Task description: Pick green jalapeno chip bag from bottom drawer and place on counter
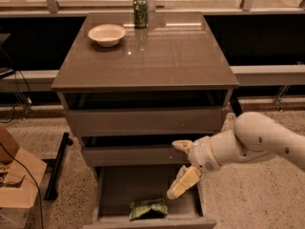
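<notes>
1. I see the hand (173, 170) low in front of the cabinet, on its right side. Its two pale fingers are spread wide apart and grip nothing.
2. The upper finger (181, 145) sits at the top edge of the middle drawer (128, 155). The lower finger (184, 182) hangs over the right part of the bottom drawer (102, 194), which stands pulled out.
3. The green jalapeno chip bag (148, 208) lies crumpled on the drawer floor, close to the front wall and about mid-width. It is below and left of the lower finger and apart from it.
4. The glossy tabletop (167, 56) carries a pale bowl (106, 34) at the rear left and a green soda can (140, 12) at the rear centre.
5. The white arm (259, 141) reaches in from the right.
</notes>
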Controlling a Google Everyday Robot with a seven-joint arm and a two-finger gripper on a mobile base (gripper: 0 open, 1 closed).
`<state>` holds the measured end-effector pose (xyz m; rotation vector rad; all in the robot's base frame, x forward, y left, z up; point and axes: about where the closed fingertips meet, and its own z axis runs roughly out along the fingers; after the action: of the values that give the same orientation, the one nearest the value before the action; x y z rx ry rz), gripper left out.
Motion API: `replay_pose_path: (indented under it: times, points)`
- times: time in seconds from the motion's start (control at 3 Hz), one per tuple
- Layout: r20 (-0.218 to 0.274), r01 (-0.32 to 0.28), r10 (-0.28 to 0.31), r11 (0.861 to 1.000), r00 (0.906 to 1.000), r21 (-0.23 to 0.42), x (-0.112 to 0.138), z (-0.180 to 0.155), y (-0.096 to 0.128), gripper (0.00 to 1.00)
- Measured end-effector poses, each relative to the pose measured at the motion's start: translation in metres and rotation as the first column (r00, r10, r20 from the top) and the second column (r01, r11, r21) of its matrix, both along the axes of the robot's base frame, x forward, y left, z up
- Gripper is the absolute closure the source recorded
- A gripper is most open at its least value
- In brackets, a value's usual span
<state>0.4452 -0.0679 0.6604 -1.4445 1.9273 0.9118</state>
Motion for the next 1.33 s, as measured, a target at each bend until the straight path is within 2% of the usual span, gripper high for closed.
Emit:
replay_pose_path:
  times: [0.33,0.67,1.0,1.33]
  points:
    - [-0.042,0.006,-0.001,0.993,0.9991,0.119,0.015,-0.055,0.008,0.00]
    - [-0.122,-0.002,0.030,0.975,0.9920,0.223,0.019,-0.116,0.011,0.00]
    - [-0.128,-0.004,0.032,0.976,0.9913,0.217,0.019,-0.120,0.015,0.00]
    - [-0.167,-0.014,0.044,0.984,0.9850,0.176,0.017,-0.149,0.039,0.00]
